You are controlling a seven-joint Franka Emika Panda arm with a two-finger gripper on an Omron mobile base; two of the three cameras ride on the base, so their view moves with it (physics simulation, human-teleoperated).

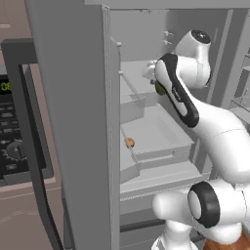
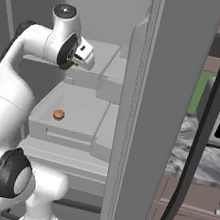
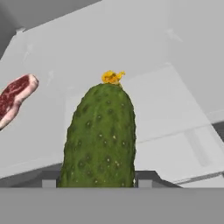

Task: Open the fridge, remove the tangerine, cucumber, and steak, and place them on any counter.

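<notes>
Cucumber (image 3: 99, 138) upright between the jaws

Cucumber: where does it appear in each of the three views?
Left base view: the cucumber is a green sliver, upper centre.
Right base view: a dark green sliver, upper left.
Hand view: bottom centre, large and upright.
Shared landmark: the tangerine, lower down than the cucumber in both base views.

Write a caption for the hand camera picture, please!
The gripper closes on the bumpy green cucumber inside the open fridge, with the steak lying off to one side.
</notes>
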